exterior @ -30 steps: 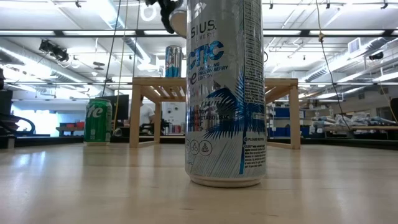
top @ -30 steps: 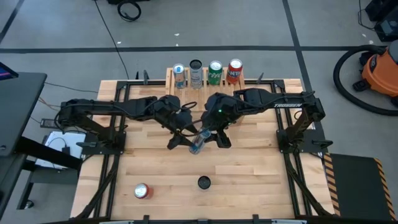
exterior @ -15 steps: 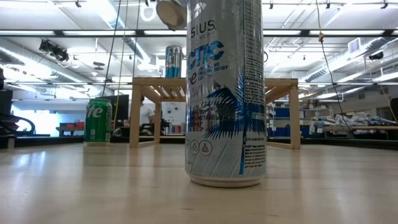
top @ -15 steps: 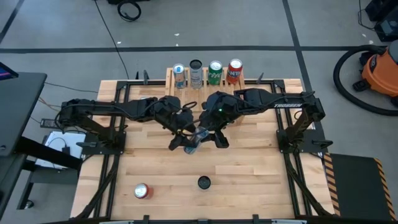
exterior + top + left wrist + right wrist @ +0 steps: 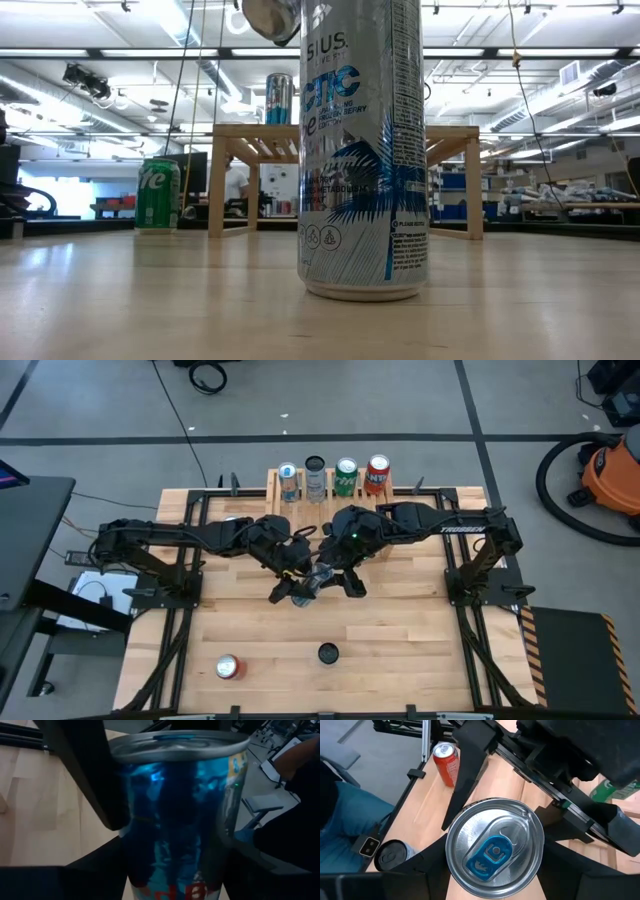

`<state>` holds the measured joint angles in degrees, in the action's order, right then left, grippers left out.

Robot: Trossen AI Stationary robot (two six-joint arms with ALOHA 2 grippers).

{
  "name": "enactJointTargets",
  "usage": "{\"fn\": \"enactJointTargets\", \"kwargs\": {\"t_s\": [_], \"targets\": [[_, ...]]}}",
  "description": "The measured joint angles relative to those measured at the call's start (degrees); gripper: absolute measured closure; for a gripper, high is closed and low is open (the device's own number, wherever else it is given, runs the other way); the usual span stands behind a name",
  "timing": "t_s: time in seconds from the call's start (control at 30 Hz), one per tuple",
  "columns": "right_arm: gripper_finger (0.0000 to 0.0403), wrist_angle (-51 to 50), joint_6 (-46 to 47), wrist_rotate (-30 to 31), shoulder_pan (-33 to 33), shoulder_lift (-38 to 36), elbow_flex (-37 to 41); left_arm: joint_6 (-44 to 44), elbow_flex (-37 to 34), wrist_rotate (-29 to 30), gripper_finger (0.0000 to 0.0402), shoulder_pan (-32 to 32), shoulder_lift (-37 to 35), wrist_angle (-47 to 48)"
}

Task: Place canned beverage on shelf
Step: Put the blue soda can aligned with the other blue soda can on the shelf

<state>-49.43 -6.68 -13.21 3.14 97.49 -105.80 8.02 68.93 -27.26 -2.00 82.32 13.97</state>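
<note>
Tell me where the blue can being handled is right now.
The blue can is lifted above mid-table in the high view, between the left gripper and the right gripper, in front of the shelf.

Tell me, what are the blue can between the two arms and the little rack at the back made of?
The blue beverage can looks like thin aluminium: its bare silver lid is shiny, with a blue pull tab, and the printed wall is glossy. Both end effectors, left and right, are at it. The low light-wood shelf appears to be pale unpainted timber, matte, with visible plank edges.
</note>
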Motion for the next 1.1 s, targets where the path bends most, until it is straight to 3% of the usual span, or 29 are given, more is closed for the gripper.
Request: {"fn": "enactJointTargets", "kwargs": {"t_s": [0.17, 0.67, 0.87, 1.1], "targets": [[0.0159, 0.02, -0.07, 0.04, 0.00, 0.00, 0.00, -0.14, 0.00, -0.09, 0.0174, -0.02, -0.02, 0.07], [0.0091, 0.04, 0.17, 0.63, -0.33, -1.88, -0.04, -3.14, -0.07, 2.49, 0.0171, 0.00, -0.24, 1.60], [0.0092, -0.91, 4.25, 8.80, 0.01, -7.11, -0.05, -5.58, -0.04, 11.80, 0.0171, -0.02, -1.58, 4.97], [0.0094, -5.12, 8.48, 19.99, 2.66, -12.89, -0.04, -5.34, -0.03, 30.04, 0.0171, -0.07, -2.59, 5.48]]}}
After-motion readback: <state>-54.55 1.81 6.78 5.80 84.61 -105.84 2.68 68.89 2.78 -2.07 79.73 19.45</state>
